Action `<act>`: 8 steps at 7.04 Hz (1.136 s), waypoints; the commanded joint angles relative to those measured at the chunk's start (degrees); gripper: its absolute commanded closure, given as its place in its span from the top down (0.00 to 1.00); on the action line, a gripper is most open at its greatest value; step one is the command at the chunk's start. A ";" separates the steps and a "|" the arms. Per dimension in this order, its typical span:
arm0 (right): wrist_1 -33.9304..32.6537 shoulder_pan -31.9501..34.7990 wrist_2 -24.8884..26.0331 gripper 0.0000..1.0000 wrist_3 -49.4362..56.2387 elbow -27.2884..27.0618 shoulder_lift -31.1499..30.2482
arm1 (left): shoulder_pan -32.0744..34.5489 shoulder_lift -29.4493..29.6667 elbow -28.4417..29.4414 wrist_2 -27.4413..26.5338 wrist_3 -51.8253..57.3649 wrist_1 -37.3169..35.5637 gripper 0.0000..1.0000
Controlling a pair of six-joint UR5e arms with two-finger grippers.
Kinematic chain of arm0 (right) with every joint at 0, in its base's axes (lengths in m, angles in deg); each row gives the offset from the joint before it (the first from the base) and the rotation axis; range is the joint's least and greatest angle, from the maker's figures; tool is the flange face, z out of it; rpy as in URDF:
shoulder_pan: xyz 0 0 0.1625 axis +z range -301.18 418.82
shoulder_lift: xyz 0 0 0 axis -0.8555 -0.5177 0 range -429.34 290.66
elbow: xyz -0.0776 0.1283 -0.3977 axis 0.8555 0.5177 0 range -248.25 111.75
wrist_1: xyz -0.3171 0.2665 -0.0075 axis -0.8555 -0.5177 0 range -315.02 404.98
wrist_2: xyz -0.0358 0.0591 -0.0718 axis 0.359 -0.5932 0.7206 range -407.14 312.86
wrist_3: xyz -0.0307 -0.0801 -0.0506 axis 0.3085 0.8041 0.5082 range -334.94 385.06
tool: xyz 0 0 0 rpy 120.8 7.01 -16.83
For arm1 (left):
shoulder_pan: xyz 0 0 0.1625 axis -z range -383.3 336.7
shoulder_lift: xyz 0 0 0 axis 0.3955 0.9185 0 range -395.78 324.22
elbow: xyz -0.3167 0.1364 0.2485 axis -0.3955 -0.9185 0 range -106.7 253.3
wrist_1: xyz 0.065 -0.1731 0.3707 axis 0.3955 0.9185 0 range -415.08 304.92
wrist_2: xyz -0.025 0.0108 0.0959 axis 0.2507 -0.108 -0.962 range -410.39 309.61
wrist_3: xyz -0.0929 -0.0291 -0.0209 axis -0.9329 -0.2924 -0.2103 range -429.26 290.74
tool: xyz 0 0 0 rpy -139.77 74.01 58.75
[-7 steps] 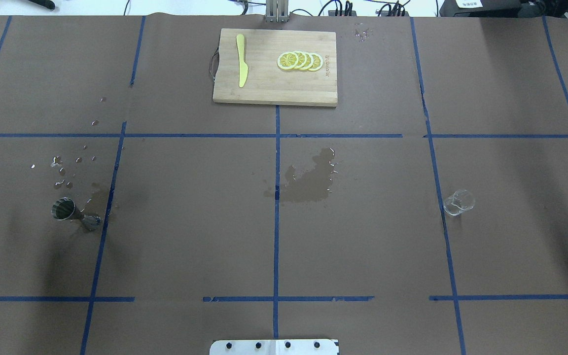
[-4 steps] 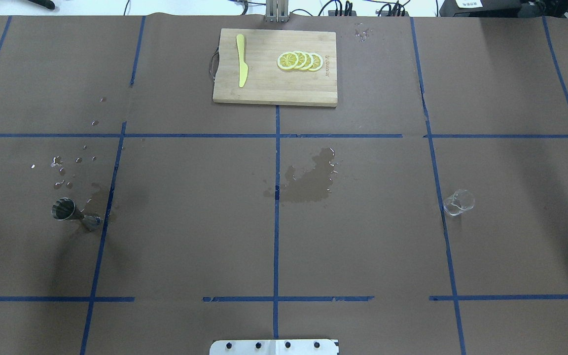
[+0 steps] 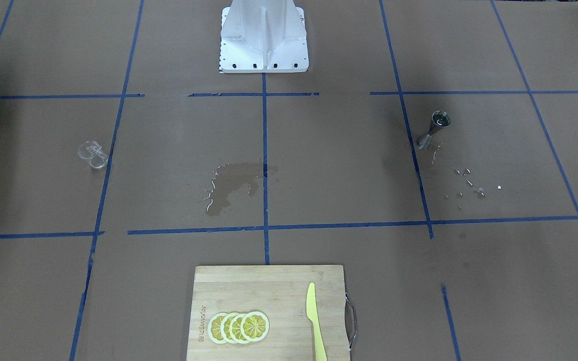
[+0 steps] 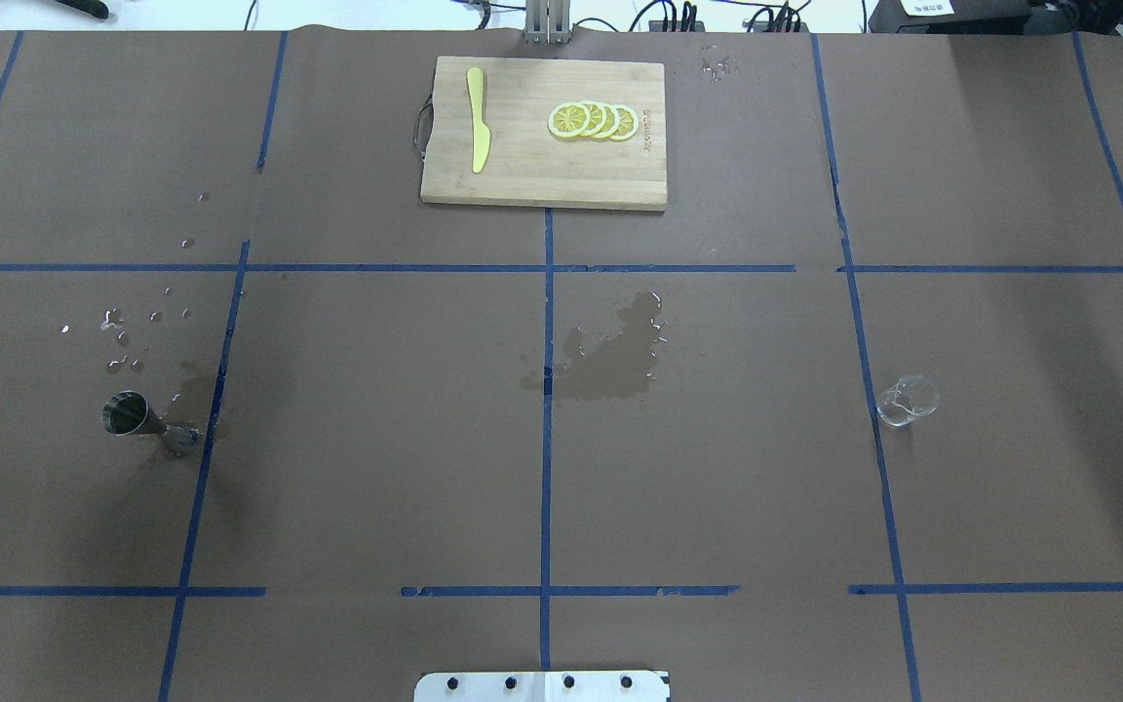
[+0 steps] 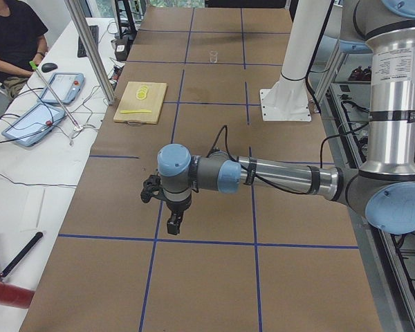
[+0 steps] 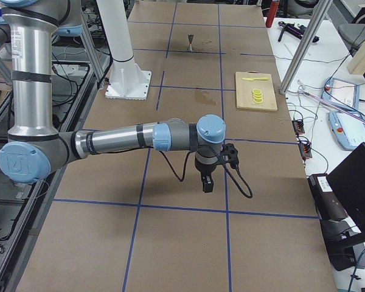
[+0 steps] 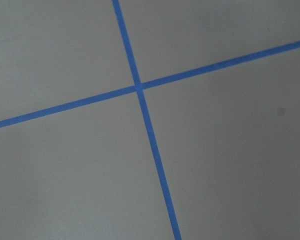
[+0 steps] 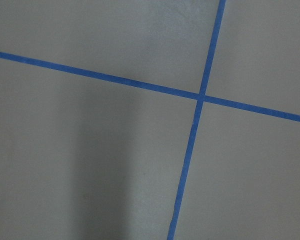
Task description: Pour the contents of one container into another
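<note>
While neither arm enters the overhead or front-facing views, left end effector [image 5: 173, 223] seen only from the table's left end, hung over bare brown paper at a tape crossing; right end effector [image 6: 206, 182] likewise seen only from the right end. Cannot tell from these whether either is released or clenched; nothing visibly carried. Wrist cameras give only paper and blue tape [image 7: 138, 88]. Left arm judged in motion, kept well clear of both vessels.

Outward: glass cup [image 4: 907, 401] alone on the robot's right side of the tabletop [image 4: 376, 468], just beside a tape line. Jigger [image 4: 144, 422] well apart on the left side, standing upright, droplets [image 4: 123, 336] scattered beyond it. Wet patch [image 4: 610, 356] at centre between the two. Wide spacing presumably one vessel per arm.

Cutting board [image 4: 544, 132] at far edge, yellow knife [image 4: 477, 119] and lemon slices [image 4: 593, 121] on it; untouched.

Against the earlier overhead pictures: nothing on the tabletop shifted, only the soft shadow near the jigger looks changed.
</note>
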 commanded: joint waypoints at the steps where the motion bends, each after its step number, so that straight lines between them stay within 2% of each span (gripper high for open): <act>1: 0.13 -0.04 0.24 1.00 0.74 0.48 -0.23 | 0.22 4.66 0.99 -4.88 0.73 -1.83 1.00; 2: 0.13 -0.04 0.25 1.00 0.13 0.57 -0.49 | 0.12 7.12 2.92 -4.80 0.73 -2.01 1.00; 6: 0.13 -0.22 0.16 1.00 0.65 0.13 -0.14 | 0.12 5.66 1.79 -3.48 1.00 -1.66 1.00; 7: 0.13 -0.22 0.16 1.00 0.22 -0.39 -1.80 | 0.03 5.39 0.67 0.35 0.82 -2.09 1.00; 8: 0.13 -0.22 0.59 1.00 0.22 2.56 -2.08 | 0.12 2.34 0.40 2.56 0.91 -1.57 1.00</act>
